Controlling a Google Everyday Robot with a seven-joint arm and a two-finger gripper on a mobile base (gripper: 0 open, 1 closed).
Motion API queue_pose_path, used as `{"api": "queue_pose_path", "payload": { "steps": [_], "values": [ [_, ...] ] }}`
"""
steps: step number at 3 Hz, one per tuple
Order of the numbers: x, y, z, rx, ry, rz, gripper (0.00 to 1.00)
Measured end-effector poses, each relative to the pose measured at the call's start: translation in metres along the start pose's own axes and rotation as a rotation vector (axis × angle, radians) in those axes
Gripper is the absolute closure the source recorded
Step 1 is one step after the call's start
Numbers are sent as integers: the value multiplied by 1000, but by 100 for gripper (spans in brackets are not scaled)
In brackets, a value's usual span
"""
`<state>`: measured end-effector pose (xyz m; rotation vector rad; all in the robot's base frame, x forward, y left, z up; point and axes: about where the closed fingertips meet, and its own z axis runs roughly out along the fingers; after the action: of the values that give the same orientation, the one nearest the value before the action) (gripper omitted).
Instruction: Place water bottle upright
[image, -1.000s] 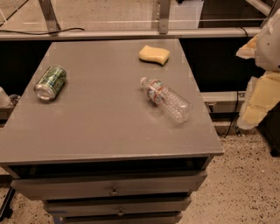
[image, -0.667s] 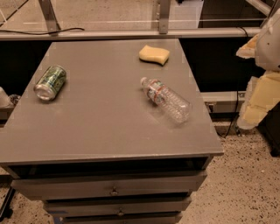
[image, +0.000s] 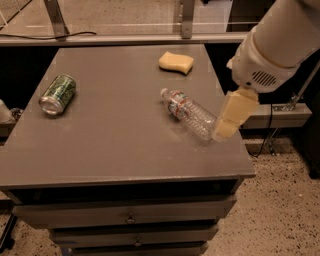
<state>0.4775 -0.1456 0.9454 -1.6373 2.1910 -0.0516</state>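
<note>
**Gripper at the base end of the fallen bottle**

The cream-coloured gripper (image: 224, 131) hung at the right side of the worktop (image: 115, 135), pointing down and slightly left from the robot's bulky white arm (image: 272, 52). Its jaws were fully open. Its tip overlapped the base end of the water bottle (image: 190, 114) in the view; whether the two touched was unclear.

The water bottle lay on its side, not upright, on the right half of the grey worktop. Its white cap pointed toward the far left and its clear ribbed base toward the near right edge. The red, white and blue label band sat close to the cap.

Beyond the bottle, near the far edge, rested a yellow sponge (image: 176, 62). Well apart, on the left side, a green can (image: 58, 94) also lay on its side. Drawers (image: 130, 217) with small knobs fronted the cabinet below the worktop.
</note>
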Motion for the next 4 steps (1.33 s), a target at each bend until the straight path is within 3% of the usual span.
{"api": "queue_pose_path", "payload": {
  "steps": [2, 4],
  "values": [
    [-76, -9, 86, 24, 7, 103, 0],
    [-83, -62, 135, 112, 114, 202, 0]
  ]
}}
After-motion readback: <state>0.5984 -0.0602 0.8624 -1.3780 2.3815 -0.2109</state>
